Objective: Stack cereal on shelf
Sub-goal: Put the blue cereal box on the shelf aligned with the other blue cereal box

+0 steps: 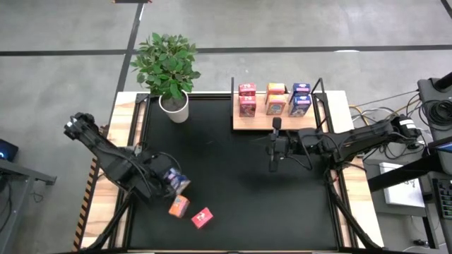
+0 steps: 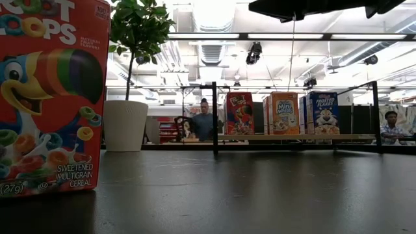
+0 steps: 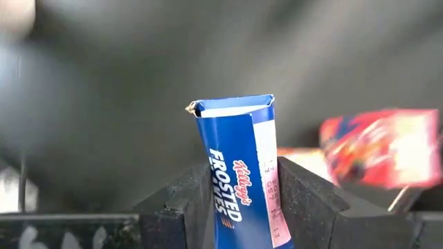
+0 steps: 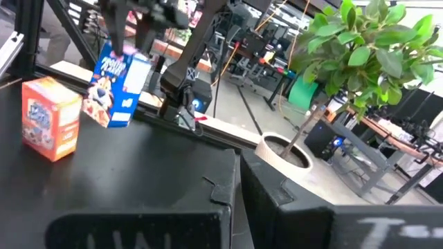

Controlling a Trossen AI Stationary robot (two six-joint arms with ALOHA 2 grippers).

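My left gripper (image 1: 171,180) hangs over the table's near left part, shut on a blue cereal box (image 3: 239,173), which also shows in the right wrist view (image 4: 116,83). An orange box (image 1: 179,206) and a red box (image 1: 203,218) sit on the black tabletop just nearer; the red one (image 2: 49,97) fills the left of the low view. The shelf (image 1: 256,123) stands at the far right and bears red (image 1: 247,99), orange (image 1: 275,99) and blue (image 1: 301,99) boxes. My right gripper (image 1: 274,149) hovers shut in front of the shelf, holding nothing. My left gripper pinches the blue box between its two fingers (image 3: 308,204), one on each of two opposite faces (image 3: 266,207), with a narrow printed side facing the wrist camera. The fingers come from above, slanting down. The box hangs tilted below them (image 4: 111,104), clear of the table.
A potted plant (image 1: 169,70) stands at the table's far left corner. Wooden side rails (image 1: 123,134) border the black tabletop. Bare black surface lies mid-table between the arms. People (image 2: 205,120) show in the room beyond the shelf.
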